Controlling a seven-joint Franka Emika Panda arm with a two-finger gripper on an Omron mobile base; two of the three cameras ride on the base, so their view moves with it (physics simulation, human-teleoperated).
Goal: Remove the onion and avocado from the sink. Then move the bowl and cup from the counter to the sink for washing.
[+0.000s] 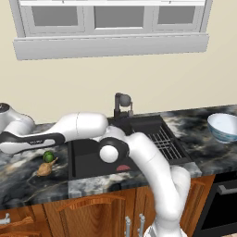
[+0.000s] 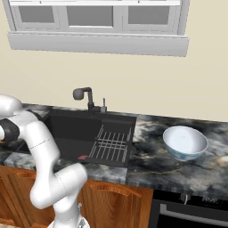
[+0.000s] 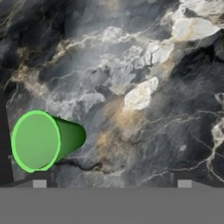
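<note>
Pincer (image 3: 112,183) open wide, empty, hovering above the tabletop (image 3: 144,87) left of the sink (image 1: 139,134). Cup (image 3: 41,140) upright just beside one fingertip (image 3: 40,183), outside the gap. Risk: descending from here likely strikes the cup rim with that finger and tips or skids it; re-centre over the cup first. Further risk: nudging the onion (image 1: 44,169) and avocado (image 1: 48,156), lying together on the tabletop near the arm. Cup interior empty. Bowl (image 2: 185,142) on the tabletop right of the sink, apparently empty. Sink basin holds no produce; small red item (image 2: 83,157) on its floor, unidentifiable.
</note>
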